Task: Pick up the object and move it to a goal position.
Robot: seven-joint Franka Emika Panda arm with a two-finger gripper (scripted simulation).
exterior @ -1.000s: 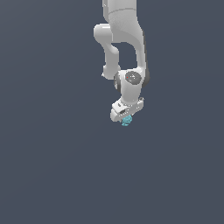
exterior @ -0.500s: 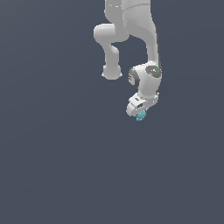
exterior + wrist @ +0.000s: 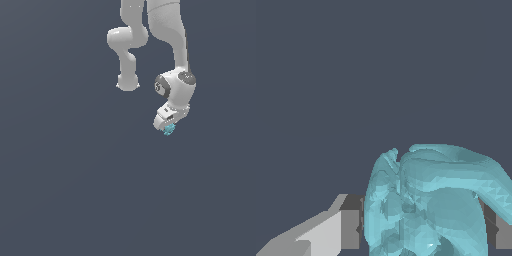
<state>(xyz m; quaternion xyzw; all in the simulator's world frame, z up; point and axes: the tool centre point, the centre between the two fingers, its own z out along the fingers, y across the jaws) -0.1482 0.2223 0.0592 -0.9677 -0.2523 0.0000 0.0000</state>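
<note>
The pick-up part of the task is judged to be done: the object, a small cyan lumpy blob, is being held at the tip of the end effector, just below the white wrist body in the exterior view. In the wrist view the object is being seen pinched between the two fingers, one on each side of it, so the end effector is being kept pressed onto the blob rather than spread. What is left is the carry to the goal position and, presumably, the arrival there; no goal marker is being shown in either view, so how much travel remains cannot be told.

As for the object's pose, its shape is irregular. In the wrist view a thicker lobe is being seen arching over from the blob toward one finger, with the bulk sitting between the fingers. A clear long axis cannot be told with confidence; in the exterior view it is too small to judge.
</note>
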